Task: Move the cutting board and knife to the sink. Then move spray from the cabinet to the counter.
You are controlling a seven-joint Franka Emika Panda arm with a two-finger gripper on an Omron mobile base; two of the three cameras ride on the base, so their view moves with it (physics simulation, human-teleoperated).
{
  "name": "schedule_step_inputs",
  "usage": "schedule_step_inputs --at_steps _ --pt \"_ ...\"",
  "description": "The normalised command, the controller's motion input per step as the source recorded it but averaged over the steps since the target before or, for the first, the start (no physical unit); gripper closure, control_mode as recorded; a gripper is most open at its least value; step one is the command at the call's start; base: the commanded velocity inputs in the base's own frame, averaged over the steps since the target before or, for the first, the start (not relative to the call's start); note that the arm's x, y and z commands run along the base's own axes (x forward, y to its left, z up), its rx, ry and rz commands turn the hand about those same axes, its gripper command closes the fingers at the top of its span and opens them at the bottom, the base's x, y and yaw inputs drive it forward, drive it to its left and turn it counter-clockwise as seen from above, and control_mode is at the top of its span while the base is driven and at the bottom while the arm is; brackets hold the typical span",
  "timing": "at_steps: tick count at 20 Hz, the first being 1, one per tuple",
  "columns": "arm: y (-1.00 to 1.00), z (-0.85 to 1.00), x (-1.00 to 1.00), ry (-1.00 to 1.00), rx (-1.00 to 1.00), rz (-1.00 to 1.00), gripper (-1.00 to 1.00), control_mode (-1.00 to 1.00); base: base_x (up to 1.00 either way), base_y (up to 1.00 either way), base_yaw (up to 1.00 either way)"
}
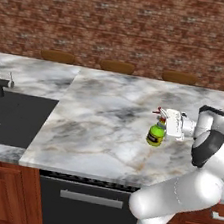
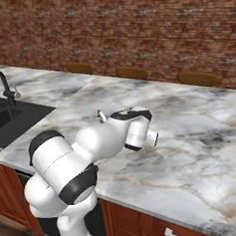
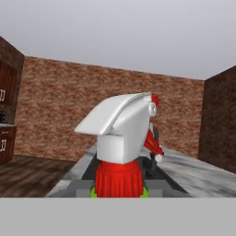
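Small bright green spray bottle (image 1: 156,134) with yellow label, whitish trigger nozzle and red tip hangs tilted below the fingers (image 1: 166,122), its body slung down and to the left of them. Fingers partly closed, clamped on the bottle's neck under the nozzle head. In the hand view the nozzle (image 3: 123,126) and red collar stand up directly in front of the fingers. Bottle is over the broad white-and-grey marble desk (image 1: 103,118); contact with it can't be told. Matte black rectangular sink (image 1: 12,117) lies far left of the fingers.
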Motion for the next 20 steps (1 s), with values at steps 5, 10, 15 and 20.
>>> schedule_step_inputs --at_steps 5,10,15,20 --pt "0.22 -0.19 0.19 -0.06 -0.08 0.0 1.0 -1.0 0.0 0.0 0.0" --pt "0.22 -0.18 0.14 -0.01 -0.1 -0.01 1.0 -1.0 0.0 0.0 0.0" --pt "0.16 -0.2 0.05 0.0 -0.1 -0.04 1.0 -1.0 0.0 0.0 0.0" --pt "0.05 -0.22 0.03 0.0 -0.02 -0.06 1.0 -1.0 0.0 0.0 0.0"
